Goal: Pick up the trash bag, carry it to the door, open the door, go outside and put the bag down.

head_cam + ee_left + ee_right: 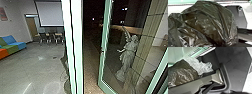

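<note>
Trash bag close to the robot, green-framed door ajar

Fingers came first, and I could not tell on either side whether they were open, closed or gripping anything. The dark trash bag [209, 23] bulged large in the left wrist view, its folds running together near a dark patch and its outline covering part of the robot's own plate [241, 17]. In the right wrist view it showed again as a brownish, shiny mound, with crumpled clear plastic [199, 66] right beside it. Whether it hung or rested on something, I could not make out.

Farther out, in the head view, a thick pale post [75, 47] stood upright near the middle. Between its right edge and the glass door [101, 65] lay a tall, dark opening (narrow-looking from there, though the door's slant made it hard to judge), with speckled ground [91, 83] along its lower part. Through the door's glass stood a pale statue [127, 57], near a tiled column [143, 47].

On the post's other side, a broad stretch of grey floor [35, 65] ran back to chairs [51, 38] below a projection screen [50, 13], with a blue, green and orange sofa [12, 46] along the far left edge.
</note>
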You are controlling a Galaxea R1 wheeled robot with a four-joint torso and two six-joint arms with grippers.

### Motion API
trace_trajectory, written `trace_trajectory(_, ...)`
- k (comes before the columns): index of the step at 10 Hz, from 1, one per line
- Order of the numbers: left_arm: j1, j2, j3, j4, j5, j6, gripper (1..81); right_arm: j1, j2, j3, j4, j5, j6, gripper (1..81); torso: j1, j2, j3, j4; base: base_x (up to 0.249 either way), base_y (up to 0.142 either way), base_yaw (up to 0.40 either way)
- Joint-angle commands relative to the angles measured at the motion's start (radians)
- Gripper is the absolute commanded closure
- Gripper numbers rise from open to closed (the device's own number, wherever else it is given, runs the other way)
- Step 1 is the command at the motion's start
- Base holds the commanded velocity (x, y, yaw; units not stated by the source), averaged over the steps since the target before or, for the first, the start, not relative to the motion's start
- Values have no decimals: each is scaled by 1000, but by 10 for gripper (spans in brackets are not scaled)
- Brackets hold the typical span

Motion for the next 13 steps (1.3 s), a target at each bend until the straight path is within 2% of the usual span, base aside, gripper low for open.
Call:
trace_trajectory(1,-52,-9,2,2,54,5,811,53,6,14,-11,-43,-4,10,0,0,0,0,0,0,0)
trace_trajectory(10,-53,-9,0,8,54,3,811,49,27,-28,-20,-43,-4,10,0,0,0,0,0,0,0)
trace_trajectory(13,-53,-9,0,7,54,3,811,50,27,-28,-19,-43,-4,10,0,0,0,0,0,-87,0)
